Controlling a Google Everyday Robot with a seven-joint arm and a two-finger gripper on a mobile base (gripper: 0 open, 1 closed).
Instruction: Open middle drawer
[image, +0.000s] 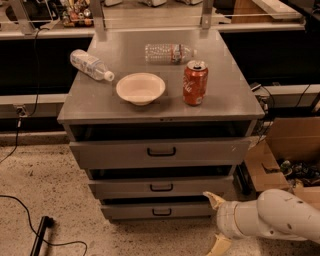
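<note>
Camera view shows the gripper (216, 223) low at the right, in front of the grey desk's (235, 95) lower right corner, on the end of a rounded white arm (272, 220). Its two pale fingers (214, 200) are released, spread one above the other with nothing between them.

The middle drawer (120, 189) lies up and to the left of the fingers, and its small black loop handle (161, 187) is well left of the upper fingertip. That fingertip is near the right end of the seam between the middle drawer and the bottom drawer (125, 212); whether it touches either front cannot be told. The lower finger points down toward the speckled floor (45, 175).

Higher above the fingers is the top drawer (110, 152), the tallest front. Far above them, on the desk's top, a red soda can (195, 83) stands upright with a white bowl (141, 88) just to its left. One clear plastic bottle (91, 65) lies on its side at the left edge and another bottle (170, 52) lies behind the can.

To the right of the fingers, and above the arm, sits an open cardboard box (292, 142).
</note>
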